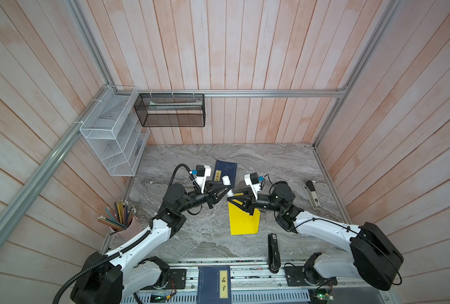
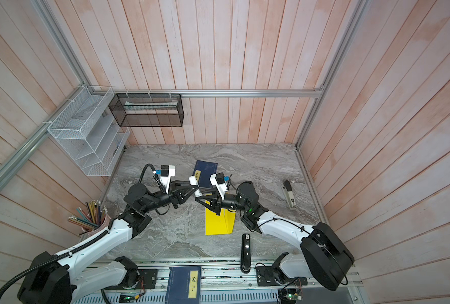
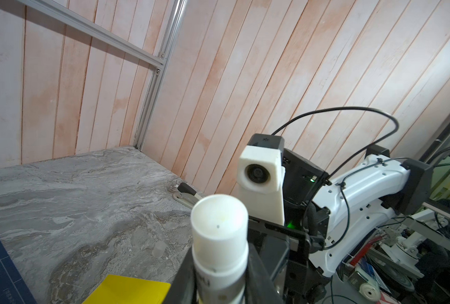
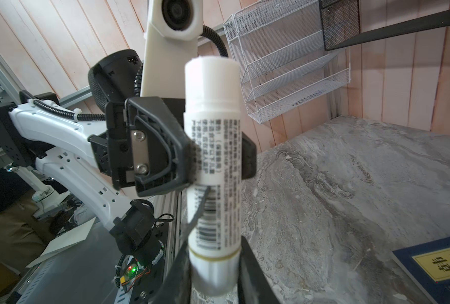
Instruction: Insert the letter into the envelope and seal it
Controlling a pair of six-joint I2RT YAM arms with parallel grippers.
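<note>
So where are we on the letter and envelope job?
No letter is visible anywhere, so it may already be inside the yellow envelope lying on the table. In hand: the left pincer and the right pincer both grip a white glue stick, cap on. Left: uncapping, gluing and sealing.

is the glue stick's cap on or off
On. In the right wrist view the white cap sits on the glue stick, which both tools hold above the envelope.

A smooth white plastic glue stick (image 4: 212,147) with a printed paper label sits above the matt bright yellow paper envelope (image 1: 243,219), which lies on the polished grey veined marble-look tabletop (image 1: 276,163) below rough whitewashed pink wooden wall planks (image 1: 245,52).
</note>
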